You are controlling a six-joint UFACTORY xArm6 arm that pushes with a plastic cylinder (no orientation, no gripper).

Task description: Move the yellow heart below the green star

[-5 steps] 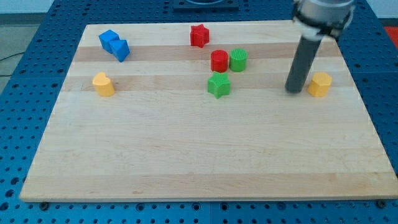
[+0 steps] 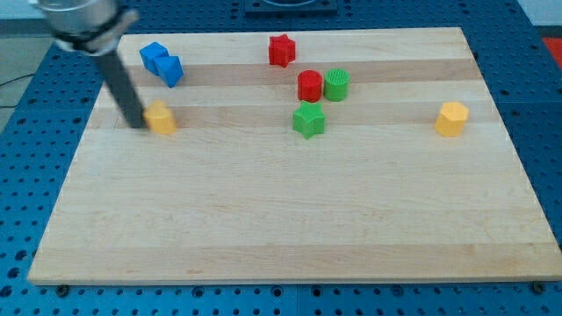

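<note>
At the view's left now, my tip (image 2: 136,124) touching yellow heart (image 2: 161,117), crossed from right, no gripper fingers.

Looks like a robotics lab bench setup.

The wooden board (image 2: 290,228) sits on a blue perforated table (image 2: 544,132) with a regular grid of holes, typical lab breadboard stuff, plus a cable (image 2: 16,81) trailing off at the view's left and small 3D-printed-looking coloured blocks on top.
</note>
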